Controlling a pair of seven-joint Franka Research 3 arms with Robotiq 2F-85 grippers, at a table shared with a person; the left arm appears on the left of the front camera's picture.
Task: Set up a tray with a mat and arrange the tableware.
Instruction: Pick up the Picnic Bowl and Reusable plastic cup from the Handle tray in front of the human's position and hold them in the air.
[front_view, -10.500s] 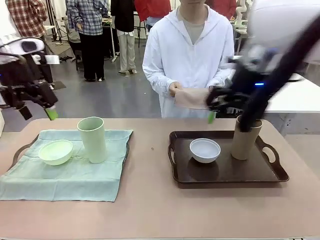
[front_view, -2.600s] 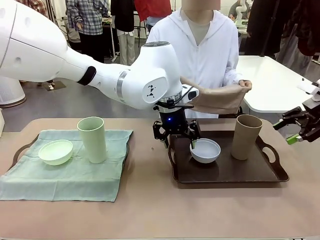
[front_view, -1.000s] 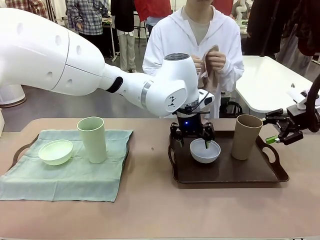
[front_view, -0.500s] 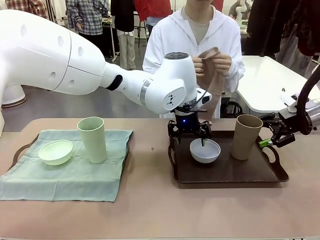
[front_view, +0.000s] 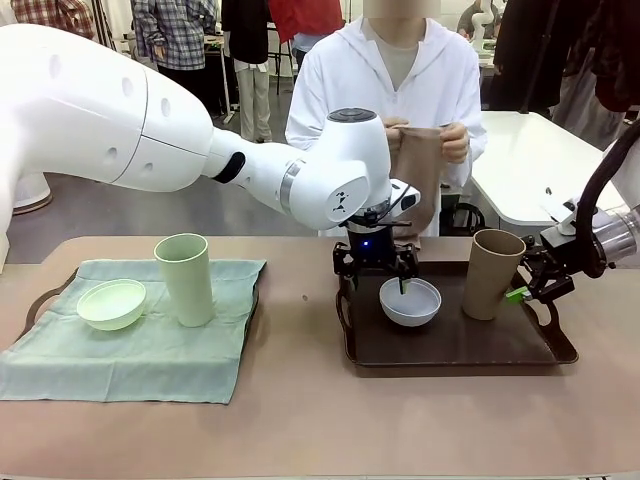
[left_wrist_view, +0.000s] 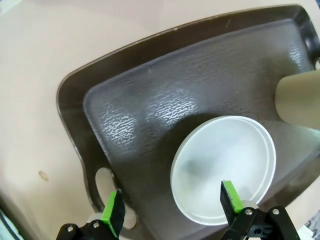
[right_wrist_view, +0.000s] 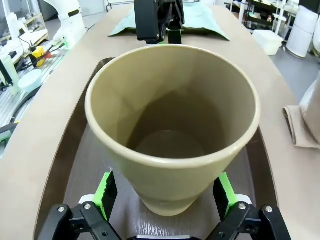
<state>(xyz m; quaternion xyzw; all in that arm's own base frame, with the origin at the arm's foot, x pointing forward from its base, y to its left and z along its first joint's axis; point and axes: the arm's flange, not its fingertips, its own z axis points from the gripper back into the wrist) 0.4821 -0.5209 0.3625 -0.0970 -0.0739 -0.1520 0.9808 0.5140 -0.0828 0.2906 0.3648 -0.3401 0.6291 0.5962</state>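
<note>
Green cloth mat at left is set; dark brown tray has none. Left end effector straddles rim of white round bowl, right end effector flanks tall tan cup, both spread.

Legible text: none can be read in any view.
Numbers, labels: none can be read.
Wrist housing of the left arm: a small black emblem is printed on the white shell; no letters can be made out in it.
</note>
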